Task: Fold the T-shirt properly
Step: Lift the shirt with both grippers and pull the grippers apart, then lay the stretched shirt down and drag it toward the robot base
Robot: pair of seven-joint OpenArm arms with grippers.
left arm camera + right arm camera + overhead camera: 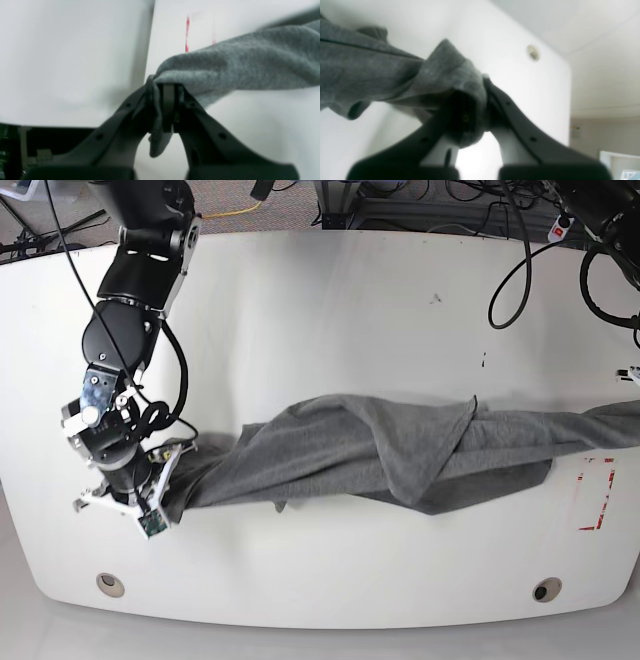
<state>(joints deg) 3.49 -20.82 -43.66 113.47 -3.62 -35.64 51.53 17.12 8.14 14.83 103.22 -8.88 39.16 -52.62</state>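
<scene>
The heather-grey T-shirt [380, 445] is pulled out into a long, bunched band across the white table [330, 310], running from left to right in the base view. My right gripper [178, 470] is shut on its left end, high over the table. In the right wrist view the cloth [370, 65] wraps over the pinching right gripper [480, 85]. In the left wrist view my left gripper [166, 87] is shut on a fold of the T-shirt [250, 65], with a small tail hanging between the fingers. The shirt's right end runs off the base view's edge, where the left gripper is out of sight.
A red tape rectangle [597, 495] marks the table near the right edge, also seen as red tape [187, 32] beyond the left gripper. Two round holes [110, 584] [545, 590] sit near the front edge. Cables [520, 270] lie at the back right.
</scene>
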